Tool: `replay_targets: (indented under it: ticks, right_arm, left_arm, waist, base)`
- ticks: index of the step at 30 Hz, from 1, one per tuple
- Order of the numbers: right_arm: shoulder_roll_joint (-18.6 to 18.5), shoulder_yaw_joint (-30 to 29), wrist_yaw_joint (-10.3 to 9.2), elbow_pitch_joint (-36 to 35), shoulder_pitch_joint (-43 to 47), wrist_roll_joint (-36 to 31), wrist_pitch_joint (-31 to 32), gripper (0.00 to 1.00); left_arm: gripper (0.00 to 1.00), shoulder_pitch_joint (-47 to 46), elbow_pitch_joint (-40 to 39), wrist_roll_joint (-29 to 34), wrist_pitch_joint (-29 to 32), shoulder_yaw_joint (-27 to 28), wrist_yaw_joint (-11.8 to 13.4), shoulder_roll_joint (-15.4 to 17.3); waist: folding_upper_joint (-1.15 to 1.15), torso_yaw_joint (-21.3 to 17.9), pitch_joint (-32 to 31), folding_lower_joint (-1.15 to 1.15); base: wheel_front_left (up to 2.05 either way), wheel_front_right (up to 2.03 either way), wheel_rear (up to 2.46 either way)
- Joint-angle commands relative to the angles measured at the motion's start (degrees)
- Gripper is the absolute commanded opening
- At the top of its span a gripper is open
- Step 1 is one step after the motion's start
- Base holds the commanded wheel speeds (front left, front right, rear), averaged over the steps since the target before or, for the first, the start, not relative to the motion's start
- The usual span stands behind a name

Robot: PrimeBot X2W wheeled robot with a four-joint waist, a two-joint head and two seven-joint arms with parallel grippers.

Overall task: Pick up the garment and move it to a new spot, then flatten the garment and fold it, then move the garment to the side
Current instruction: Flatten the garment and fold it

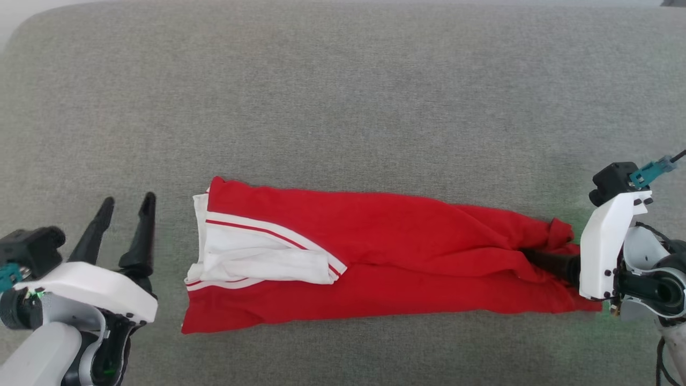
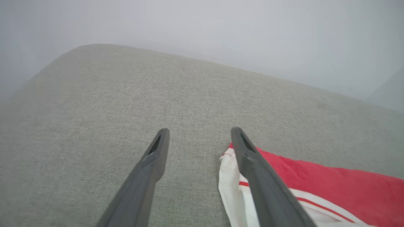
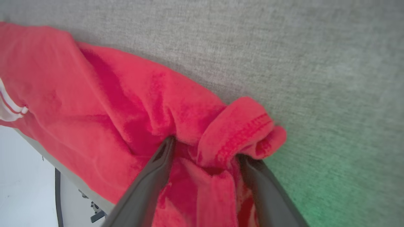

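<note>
While the left gripper (image 1: pixel 126 206) hangs open at 9 o'clock of the shirt (image 1: pixel 386 257), the right gripper (image 3: pixel 204 148) at 3 o'clock straddles a fold, open.

Head view looks down from above; wrist views low, close — sharing garment (image 1: pixel 407 257).

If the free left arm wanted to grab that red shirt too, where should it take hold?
Probably the left end of the garment, reached from the robot's left. Its stacked edges lie flat and exposed there, facing the open left gripper just beside them; the other end is bunched between the fingers of the right gripper.
</note>
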Motion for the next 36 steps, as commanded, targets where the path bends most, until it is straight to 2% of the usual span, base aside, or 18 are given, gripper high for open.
replay_targets:
  ticks: [1,2,4,8,18,19,25,32,36]
  right_arm:
    - [2.0,3.2,0.04,1.1,1.5,1.4,0.8,0.08]
    - [1.8,3.2,0.04,1.2,1.2,1.9,0.1,0.00]
    - [1.2,3.1,0.04,0.8,0.8,3.2,-0.8,0.00]
    - [-1.1,1.5,0.00,1.3,0.1,4.5,-2.4,0.00]
    - [-7.6,-5.5,-0.10,4.9,0.3,5.2,-4.4,0.00]
    - [-7.6,-5.5,-0.10,4.9,0.3,5.2,-4.4,0.00]
    - [-12.2,-11.4,0.00,9.4,-0.8,2.8,-5.6,0.00]
    - [-13.9,-13.7,0.00,14.0,-2.2,-0.8,-6.2,0.00]
    - [-12.8,-12.8,0.01,10.4,-1.3,1.1,-5.1,0.00]
  left_arm:
    - [1.00,1.1,0.8,0.9,-1.0,1.3,-0.8,-1.1]
    - [1.00,1.7,1.3,1.2,-1.4,2.4,-1.1,-1.9]
    - [1.00,2.7,1.8,3.0,-1.8,4.3,-2.4,-3.0]
    - [1.00,6.5,3.0,7.7,-1.9,11.4,-5.0,-8.4]
    - [1.00,12.8,4.5,19.3,-1.9,26.8,-14.0,-20.1]
    - [1.00,12.8,4.5,19.3,-1.9,26.8,-14.0,-20.1]
    - [1.00,14.3,4.6,26.0,-1.9,33.4,-18.5,-26.3]
    - [1.00,14.8,5.6,29.0,-1.9,36.2,-20.2,-29.9]
    - [1.00,15.3,5.5,29.6,-1.9,36.6,-20.3,-30.8]
  waist:
    - [0.00,0.3,-0.1,0.00]
    - [0.00,0.4,-0.1,0.00]
    - [0.00,0.6,-0.2,0.00]
    - [0.00,0.5,-0.5,0.00]
    - [0.00,-0.9,-1.0,0.00]
    - [0.00,-0.9,-1.0,0.00]
    - [0.00,-2.1,-1.2,0.00]
    - [0.00,-3.4,-1.8,0.00]
    - [0.00,-3.9,-2.7,0.00]
  base:
    - [0.00,0.00,0.00]
    - [0.00,0.00,0.00]
    - [0.00,0.00,0.00]
    - [0.00,0.00,0.00]
    - [0.00,0.00,0.00]
    - [0.00,0.00,0.00]
    - [0.00,0.00,0.00]
    - [0.00,0.00,0.00]
    - [0.00,0.00,0.00]
